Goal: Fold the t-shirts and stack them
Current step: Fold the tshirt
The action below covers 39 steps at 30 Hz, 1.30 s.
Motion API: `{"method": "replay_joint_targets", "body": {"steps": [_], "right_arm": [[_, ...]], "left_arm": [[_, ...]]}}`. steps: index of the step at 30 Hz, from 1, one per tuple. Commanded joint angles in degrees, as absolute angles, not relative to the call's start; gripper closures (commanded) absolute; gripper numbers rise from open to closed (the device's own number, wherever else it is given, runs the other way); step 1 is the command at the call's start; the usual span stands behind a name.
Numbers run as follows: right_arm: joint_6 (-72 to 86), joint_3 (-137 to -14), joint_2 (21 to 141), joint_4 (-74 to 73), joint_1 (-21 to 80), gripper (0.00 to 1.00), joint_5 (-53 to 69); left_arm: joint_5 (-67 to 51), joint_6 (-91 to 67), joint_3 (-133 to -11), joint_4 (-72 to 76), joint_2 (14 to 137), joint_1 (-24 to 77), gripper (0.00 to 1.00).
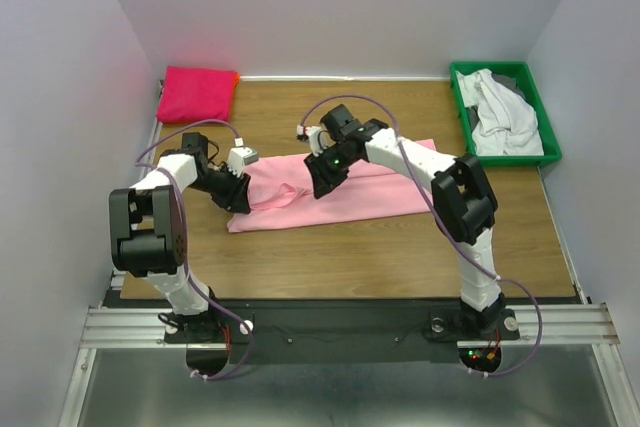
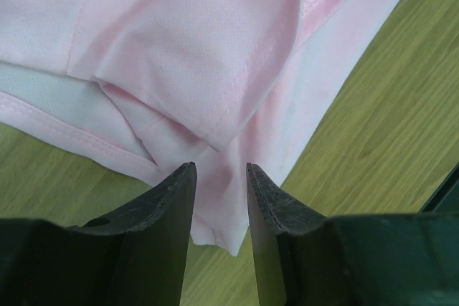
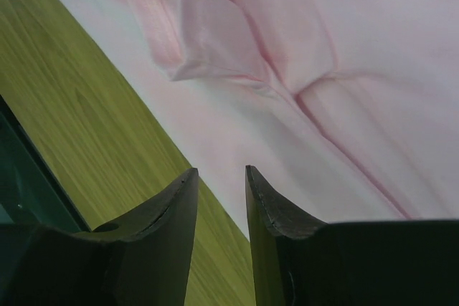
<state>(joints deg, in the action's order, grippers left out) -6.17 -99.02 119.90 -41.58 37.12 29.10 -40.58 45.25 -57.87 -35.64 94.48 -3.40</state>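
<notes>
A pink t-shirt (image 1: 345, 192) lies spread across the middle of the wooden table, with folds near its left end. My left gripper (image 1: 238, 195) is low over the shirt's left end. In the left wrist view its jaws (image 2: 221, 170) stand apart with a corner of the pink cloth (image 2: 215, 69) lying below the gap, not pinched. My right gripper (image 1: 322, 179) is over the shirt's front part, left of its middle. In the right wrist view its jaws (image 3: 221, 171) stand apart above the shirt's edge (image 3: 287, 105), where cloth meets wood. A folded red t-shirt (image 1: 197, 93) lies at the back left.
A green bin (image 1: 545, 137) at the back right holds crumpled white and grey shirts (image 1: 500, 112). White walls close in the table on the left, back and right. Bare wood (image 1: 340, 257) shows in front of the pink shirt.
</notes>
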Motion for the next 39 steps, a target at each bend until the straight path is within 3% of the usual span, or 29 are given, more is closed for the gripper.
{"method": "replay_joint_targets", "body": {"steps": [1,11,16,30,32,34,36,39], "right_arm": [[-3.1,-102.4,120.8,-38.1,38.7,0.61,30.1],[-2.3,-104.4,123.9,-37.0,38.8,0.60,32.3],[-2.6,-104.9,124.2,-36.7,38.6,0.61,30.2],[-2.4,-103.9,120.5,-35.1,33.2,0.62,26.2],[-2.6,-102.6,119.9,-34.9,33.0,0.62,26.1],[-3.0,-101.7,119.3,-34.7,33.0,0.62,25.8],[-3.0,-101.1,118.7,-34.6,33.0,0.63,25.8],[-3.1,-101.2,118.3,-34.5,33.0,0.66,27.3]], "left_arm": [[-42.8,43.1,-61.3,-34.7,95.6,-2.6,0.58],[-45.9,41.7,-64.5,-34.7,99.8,-1.8,0.69],[-46.8,41.1,-67.3,-35.2,100.0,-1.8,1.00],[-50.0,31.0,-84.8,-34.1,112.0,-1.8,0.99],[-50.1,29.5,-86.9,-33.3,113.5,-1.8,0.94],[-49.8,27.2,-87.8,-31.5,113.7,-1.9,0.76],[-49.6,26.2,-88.1,-30.5,113.1,-1.9,0.66],[-48.1,24.5,-85.7,-26.7,109.3,-2.6,0.64]]}}
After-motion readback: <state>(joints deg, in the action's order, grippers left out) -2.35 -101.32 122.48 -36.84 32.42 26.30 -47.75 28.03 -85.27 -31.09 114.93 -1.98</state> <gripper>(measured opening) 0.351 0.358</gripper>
